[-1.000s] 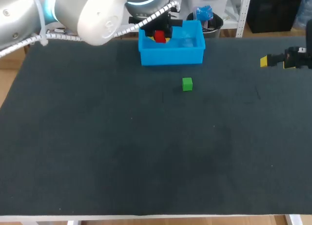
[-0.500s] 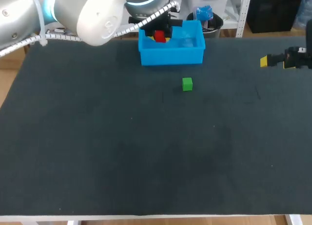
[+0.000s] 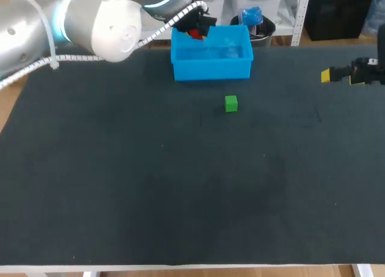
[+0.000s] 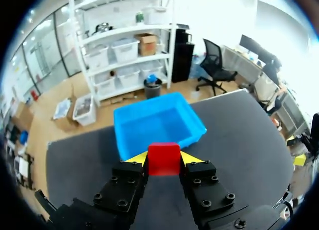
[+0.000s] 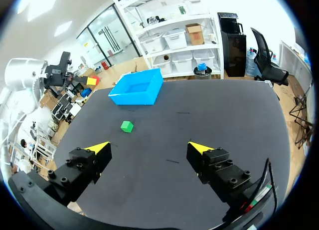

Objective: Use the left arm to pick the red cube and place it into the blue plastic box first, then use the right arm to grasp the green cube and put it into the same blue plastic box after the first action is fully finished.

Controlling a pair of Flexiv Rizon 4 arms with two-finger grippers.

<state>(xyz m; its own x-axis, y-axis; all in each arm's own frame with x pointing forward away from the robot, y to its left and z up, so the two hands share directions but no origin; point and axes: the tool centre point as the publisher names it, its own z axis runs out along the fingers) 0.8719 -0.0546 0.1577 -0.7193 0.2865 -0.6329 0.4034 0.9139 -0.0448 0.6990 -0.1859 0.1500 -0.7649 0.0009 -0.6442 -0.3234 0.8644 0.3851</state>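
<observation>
The red cube (image 4: 163, 158) sits between the yellow tips of my left gripper (image 4: 163, 159), which is shut on it. In the head view the cube (image 3: 194, 33) hangs at the back left corner of the blue plastic box (image 3: 210, 68). From the left wrist the box (image 4: 130, 139) lies just ahead of the fingers, with nothing visible inside. The green cube (image 3: 231, 103) rests on the table in front of the box. My right gripper (image 5: 149, 149) is open and holds nothing, far right of the green cube (image 5: 127, 125), at the table's right edge (image 3: 328, 76).
A dark mat (image 3: 180, 187) covers the table, bare around the green cube. The white front edge (image 3: 192, 267) runs along the near side. The left arm's large white joint (image 3: 114, 27) hangs over the back left of the table.
My left gripper has drawn up and back from inside the blue box toward its back left corner, with the red cube still in it. The right arm and green cube have not moved.
</observation>
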